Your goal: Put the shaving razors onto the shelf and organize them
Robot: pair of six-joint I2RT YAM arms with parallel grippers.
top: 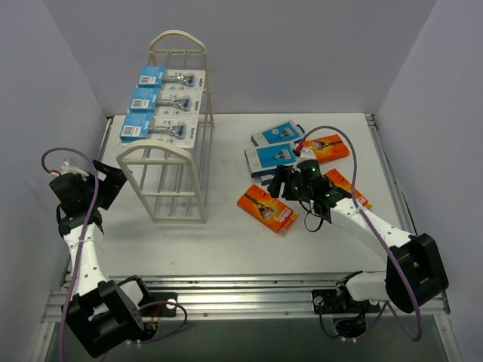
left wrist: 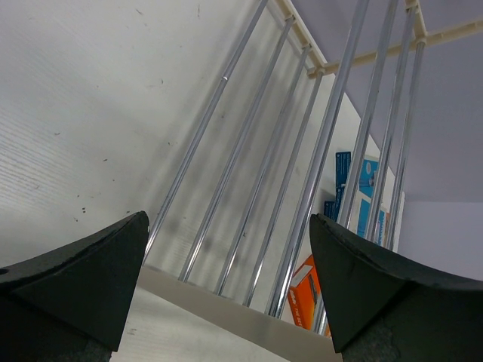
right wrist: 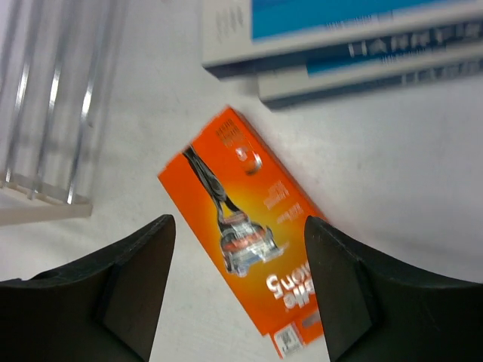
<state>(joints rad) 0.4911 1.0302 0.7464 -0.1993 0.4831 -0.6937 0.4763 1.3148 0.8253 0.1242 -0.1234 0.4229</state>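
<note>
The right gripper point(right wrist: 238, 226) hovers with fingers spread and empty just above an orange box point(right wrist: 253, 241) on the table point(top: 226, 241), its upside-down lettering blurred apart from a large "5"; the left gripper point(left wrist: 226, 226) gapes wide, holding nothing, facing the rods of the shelf point(top: 162, 197). Just beyond the orange box, stacked blue-and-white boxes point(right wrist: 339, 38) show edge lettering that seems to read HARRY'S. Farther back, three blister cards point(top: 162, 102) lie in a row on the shelf's top tier.

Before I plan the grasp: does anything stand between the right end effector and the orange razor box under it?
Nothing visible does. The right end effector hangs open over the orange razor box, and the blue-and-white boxes lie apart from it.
</note>
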